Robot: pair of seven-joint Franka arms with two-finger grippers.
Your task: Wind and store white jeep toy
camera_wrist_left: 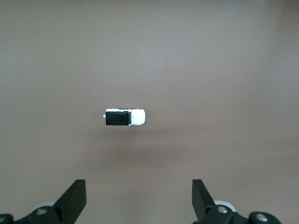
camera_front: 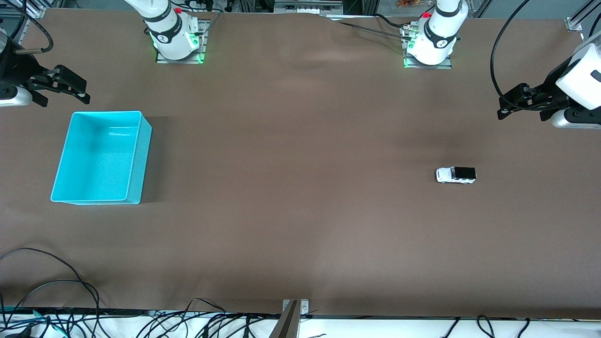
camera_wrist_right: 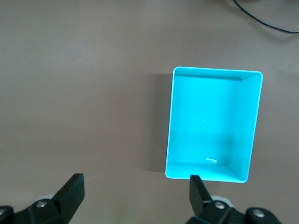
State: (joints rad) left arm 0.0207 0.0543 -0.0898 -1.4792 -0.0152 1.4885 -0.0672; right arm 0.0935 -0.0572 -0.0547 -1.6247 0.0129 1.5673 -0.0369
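The white jeep toy (camera_front: 456, 175), tiny with a black rear roof, stands on its wheels on the brown table toward the left arm's end. My left gripper (camera_front: 523, 112) hangs open and empty above the table at that end, off to the side of the jeep. In the left wrist view the jeep (camera_wrist_left: 124, 117) lies well ahead of the open left gripper (camera_wrist_left: 139, 198). The turquoise bin (camera_front: 107, 112) sits empty toward the right arm's end. My right gripper (camera_front: 65, 99) is open above the table beside the bin (camera_wrist_right: 210, 121), with nothing between its fingers (camera_wrist_right: 72, 191).
The two arm bases (camera_front: 178, 44) (camera_front: 429, 47) stand along the table edge farthest from the front camera. Loose black cables (camera_front: 56, 281) lie at the nearest edge, beside a small metal bracket (camera_front: 295, 307).
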